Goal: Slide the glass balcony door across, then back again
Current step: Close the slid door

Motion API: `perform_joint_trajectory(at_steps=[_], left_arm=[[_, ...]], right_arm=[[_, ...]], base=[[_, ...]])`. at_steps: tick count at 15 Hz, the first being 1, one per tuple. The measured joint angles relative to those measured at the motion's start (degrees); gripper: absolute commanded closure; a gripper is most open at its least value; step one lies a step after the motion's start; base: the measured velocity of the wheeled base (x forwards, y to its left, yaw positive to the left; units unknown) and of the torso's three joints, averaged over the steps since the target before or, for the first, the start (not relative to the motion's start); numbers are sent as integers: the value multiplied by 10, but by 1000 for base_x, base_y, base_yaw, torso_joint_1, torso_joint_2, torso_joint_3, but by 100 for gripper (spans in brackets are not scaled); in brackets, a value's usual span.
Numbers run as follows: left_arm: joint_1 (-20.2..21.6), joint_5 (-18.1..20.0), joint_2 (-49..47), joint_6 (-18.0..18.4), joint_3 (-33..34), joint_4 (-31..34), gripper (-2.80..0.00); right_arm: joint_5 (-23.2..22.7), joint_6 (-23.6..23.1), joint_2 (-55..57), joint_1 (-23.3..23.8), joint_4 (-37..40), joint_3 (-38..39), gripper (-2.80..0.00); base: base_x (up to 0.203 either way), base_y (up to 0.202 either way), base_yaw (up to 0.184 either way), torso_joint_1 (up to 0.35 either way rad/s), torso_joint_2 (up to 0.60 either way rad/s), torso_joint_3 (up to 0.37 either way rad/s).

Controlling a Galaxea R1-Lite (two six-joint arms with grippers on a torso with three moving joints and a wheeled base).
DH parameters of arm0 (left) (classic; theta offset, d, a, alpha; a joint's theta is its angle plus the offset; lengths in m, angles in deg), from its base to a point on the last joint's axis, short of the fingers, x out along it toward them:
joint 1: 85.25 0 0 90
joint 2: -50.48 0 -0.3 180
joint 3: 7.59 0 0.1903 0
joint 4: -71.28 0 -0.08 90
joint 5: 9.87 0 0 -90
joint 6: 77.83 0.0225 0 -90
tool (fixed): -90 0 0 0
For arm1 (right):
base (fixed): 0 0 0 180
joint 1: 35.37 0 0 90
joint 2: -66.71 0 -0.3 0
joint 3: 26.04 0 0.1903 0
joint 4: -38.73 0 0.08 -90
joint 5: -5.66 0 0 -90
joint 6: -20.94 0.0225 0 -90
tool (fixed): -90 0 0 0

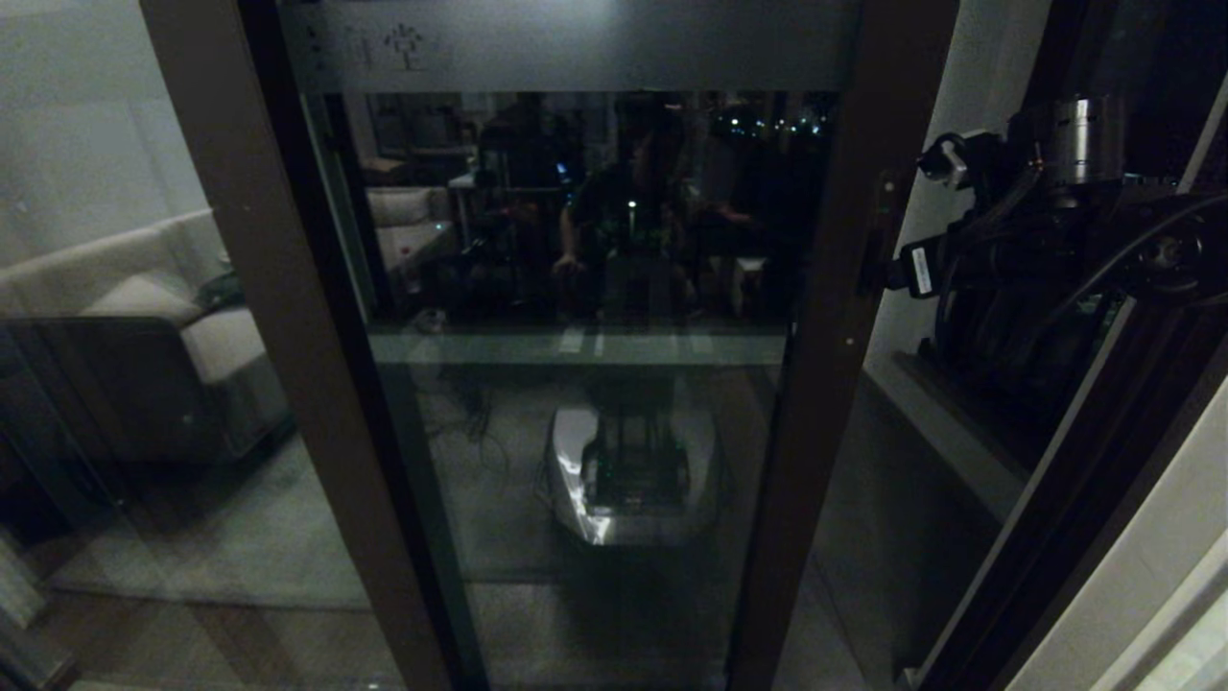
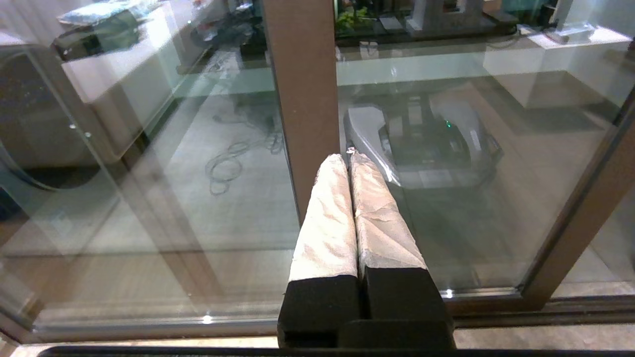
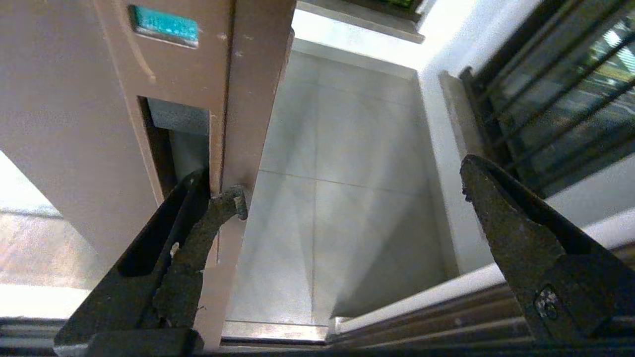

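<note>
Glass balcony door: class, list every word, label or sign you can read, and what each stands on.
"堂": the one legible character on the frosted top strip of the glass balcony door; its fainter neighbour is unreadable.
Teal label on the door's stile: print too blurred.
White tag on the right arm: too small.

You have one glass balcony door (image 1: 576,288) before you, with one recessed handle (image 3: 173,144) on its stile. Left of the door stands one plain glass panel (image 1: 144,384); right of it, one black-barred window (image 3: 555,94). Two grippers show: one left gripper (image 2: 349,158), one right gripper (image 3: 347,193).
</note>
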Motion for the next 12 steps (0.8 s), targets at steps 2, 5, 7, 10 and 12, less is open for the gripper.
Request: perform_joint_trajectory(at_steps=[2,5,7,10,12], left_arm=[[0,0,0,0,0,0,0],[0,0,0,0,0,0,0],[0,0,0,0,0,0,0],[0,0,0,0,0,0,0],[0,0,0,0,0,0,0]], right_arm=[[2,0,0,1,0,1,-280],[3,-10,0,7,0,1,-280],[3,-12,1,11,1,1,-280],[5,-20,6,25,2,-2,-280],[2,-23,10,35,2,-5,-280]], base=[[0,0,0,0,0,0],[0,0,0,0,0,0],[0,0,0,0,0,0],[0,0,0,0,0,0],[0,0,0,0,0,0]])
